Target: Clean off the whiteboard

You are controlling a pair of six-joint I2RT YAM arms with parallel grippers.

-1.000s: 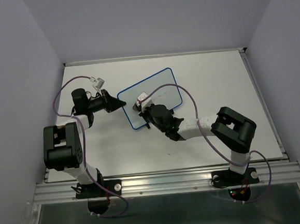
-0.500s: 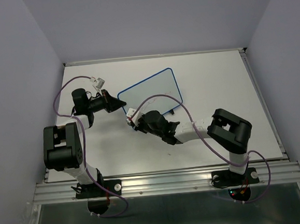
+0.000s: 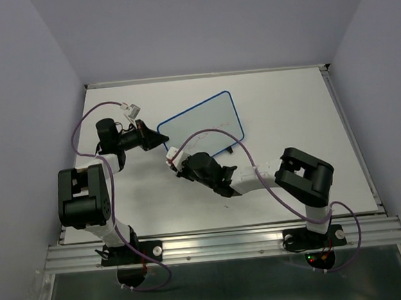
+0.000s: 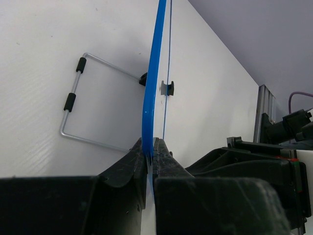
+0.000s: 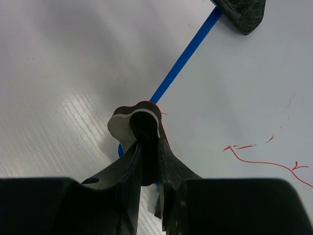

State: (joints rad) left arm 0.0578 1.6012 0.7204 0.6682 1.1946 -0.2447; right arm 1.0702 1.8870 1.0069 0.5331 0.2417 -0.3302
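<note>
The whiteboard [image 3: 198, 122] lies at an angle in the middle of the table [image 3: 287, 101], where it lay a second ago. Since then the right gripper [image 3: 177, 164] has slid a short way to the board's near-left corner. Its fingers pinch a small eraser [image 5: 142, 122] over the blue frame [image 5: 188, 54]. A red marker line [image 5: 264, 161] is on the surface beside it. The left gripper [image 4: 149, 147], its forearm stretched low over the table, is clamped tight on the board's left edge.

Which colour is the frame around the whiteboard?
Blue. The whiteboard shows its frame best in the left wrist view, seen edge-on.
</note>
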